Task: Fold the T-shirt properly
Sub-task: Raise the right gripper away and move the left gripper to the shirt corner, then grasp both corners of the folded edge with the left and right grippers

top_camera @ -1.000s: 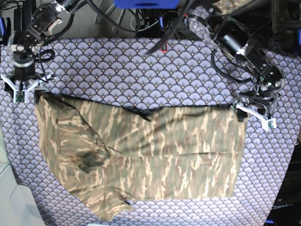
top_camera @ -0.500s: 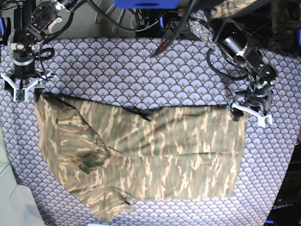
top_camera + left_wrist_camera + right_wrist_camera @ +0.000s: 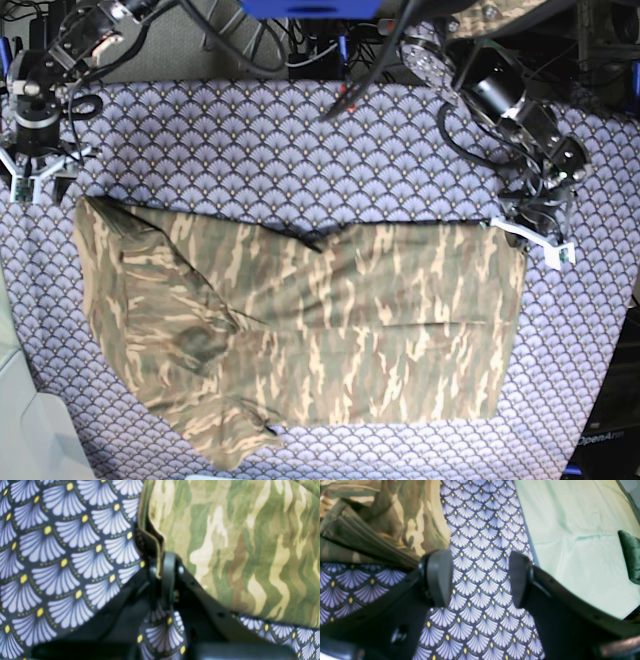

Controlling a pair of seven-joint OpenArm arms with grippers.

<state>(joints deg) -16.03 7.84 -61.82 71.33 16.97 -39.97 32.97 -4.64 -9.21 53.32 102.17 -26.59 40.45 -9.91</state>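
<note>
The camouflage T-shirt point(image 3: 300, 320) lies spread across the middle of the patterned table cloth point(image 3: 300, 150), its left side rumpled. In the base view my left gripper point(image 3: 512, 230) sits at the shirt's upper right corner. The left wrist view shows that left gripper point(image 3: 163, 565) shut, with the T-shirt point(image 3: 237, 542) edge pinched between its jaws. My right gripper point(image 3: 38, 183) hovers just above the shirt's upper left corner. In the right wrist view the right gripper point(image 3: 480, 577) is open over bare cloth, with the T-shirt point(image 3: 382, 517) to the left of its fingers point(image 3: 440, 577).
Cables and arm bases point(image 3: 300, 40) crowd the far edge of the table. A pale green surface point(image 3: 570, 542) runs along the cloth's left side, with a dark green object point(image 3: 630, 555) on it. More camouflage fabric point(image 3: 500, 15) lies at the back right.
My left gripper has shut on the shirt's upper right corner. My right arm has drawn back up and to the left, off the shirt's corner, still open.
</note>
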